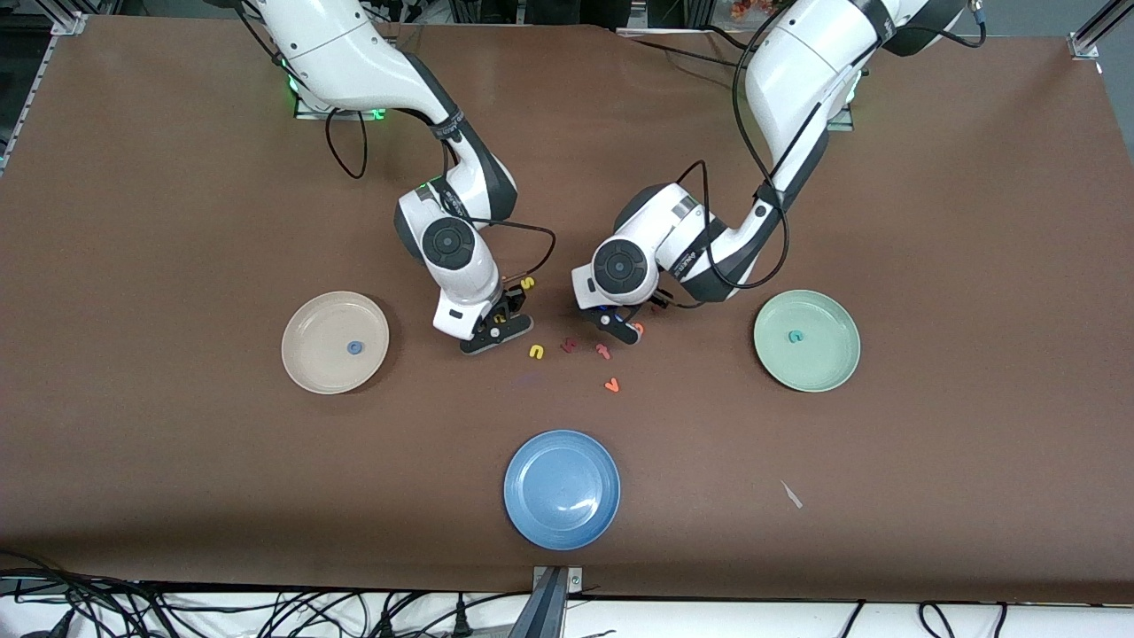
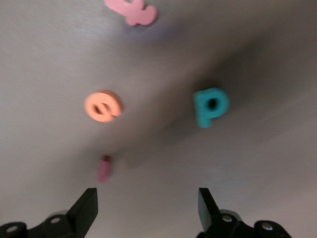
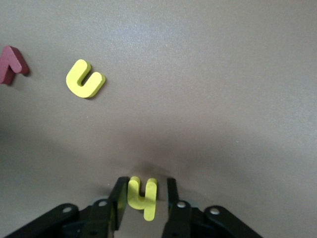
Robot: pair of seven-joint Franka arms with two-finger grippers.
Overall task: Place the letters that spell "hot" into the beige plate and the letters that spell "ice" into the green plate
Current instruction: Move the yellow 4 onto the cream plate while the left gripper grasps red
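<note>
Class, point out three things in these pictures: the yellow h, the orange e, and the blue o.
yellow h point(image 3: 142, 197), right wrist view, on its stem between the end effector's fingers.
orange e point(image 2: 103, 105), left wrist view, on its middle.
blue o point(image 1: 355, 347), front view, on its ring.

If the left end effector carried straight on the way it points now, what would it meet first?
Probably the small dark red "i", which lies just ahead of the open left end effector, near one finger; depth is uncertain.

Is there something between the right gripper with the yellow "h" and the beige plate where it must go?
Nothing visible. The right gripper has its fingers around the yellow "h". Between it and the beige plate, toward the right arm's end of the table, lies only bare table. The blue "o" in the plate leaves room.
</note>
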